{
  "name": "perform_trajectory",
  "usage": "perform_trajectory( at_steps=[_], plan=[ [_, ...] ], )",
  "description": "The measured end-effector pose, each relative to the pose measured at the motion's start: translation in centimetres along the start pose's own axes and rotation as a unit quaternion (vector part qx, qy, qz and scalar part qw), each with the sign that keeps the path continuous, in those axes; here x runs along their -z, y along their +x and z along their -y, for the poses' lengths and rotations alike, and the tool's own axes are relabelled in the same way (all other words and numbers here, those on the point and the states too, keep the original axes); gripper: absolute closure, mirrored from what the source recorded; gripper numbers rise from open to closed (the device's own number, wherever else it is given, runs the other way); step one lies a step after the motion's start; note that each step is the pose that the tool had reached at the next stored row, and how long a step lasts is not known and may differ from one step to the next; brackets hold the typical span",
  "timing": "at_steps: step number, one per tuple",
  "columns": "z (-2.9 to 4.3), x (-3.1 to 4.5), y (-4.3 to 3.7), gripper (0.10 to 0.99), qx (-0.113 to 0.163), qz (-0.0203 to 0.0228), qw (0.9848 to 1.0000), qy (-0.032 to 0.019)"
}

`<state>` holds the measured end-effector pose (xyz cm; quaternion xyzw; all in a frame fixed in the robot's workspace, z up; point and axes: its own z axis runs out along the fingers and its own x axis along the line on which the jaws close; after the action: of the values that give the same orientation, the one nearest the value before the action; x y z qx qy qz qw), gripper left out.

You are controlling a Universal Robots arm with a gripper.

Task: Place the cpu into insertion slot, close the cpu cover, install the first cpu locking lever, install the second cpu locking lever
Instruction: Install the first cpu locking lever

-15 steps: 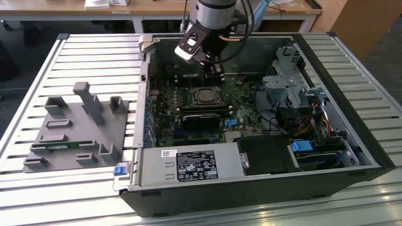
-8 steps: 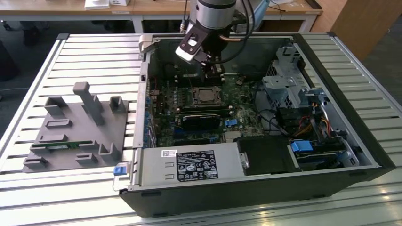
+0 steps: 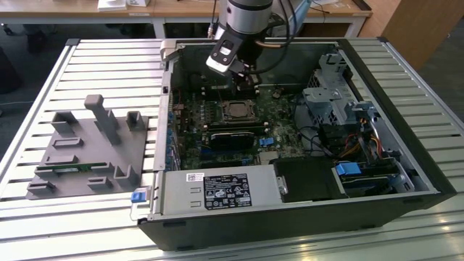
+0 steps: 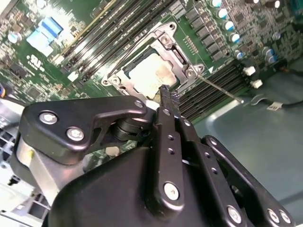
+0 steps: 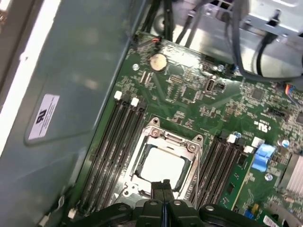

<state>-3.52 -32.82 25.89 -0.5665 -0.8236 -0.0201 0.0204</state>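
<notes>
Inside the open computer case (image 3: 290,224), centre of the exterior view, the cpu (image 5: 163,165) lies seated in its socket with the cpu cover (image 5: 168,138) apparently flat around it, so the first two steps look done. The gripper (image 5: 163,185) hovers just over the socket's edge, jaws pressed together and holding nothing. A thin locking lever (image 4: 220,88) juts free beside the socket, suggesting both latches are not yet fastened.

The exterior view counts one computer case (image 3: 290,228) at centre, one motherboard (image 3: 284,136), one cpu (image 3: 237,110), one cpu cover (image 5: 165,137), one end effector (image 3: 249,81) at upper centre and one grey fixture (image 3: 73,163) at left.
</notes>
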Motion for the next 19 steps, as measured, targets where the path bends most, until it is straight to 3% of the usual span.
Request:
perform_trajectory(
  at_steps=[5, 10, 14, 19],
  plan=[
    [0.00, -0.03, 0.00, 0.980, 0.033, -0.0003, 0.9995, 0.0019],
    [-0.01, -0.04, -0.01, 0.980, 0.065, -0.0006, 0.9979, 0.0037],
    [0.00, -0.05, -0.01, 0.980, 0.101, -0.0010, 0.9949, 0.0057],
    [0.00, -0.07, -0.01, 0.980, 0.146, -0.0012, 0.9893, 0.0076]
  ],
)
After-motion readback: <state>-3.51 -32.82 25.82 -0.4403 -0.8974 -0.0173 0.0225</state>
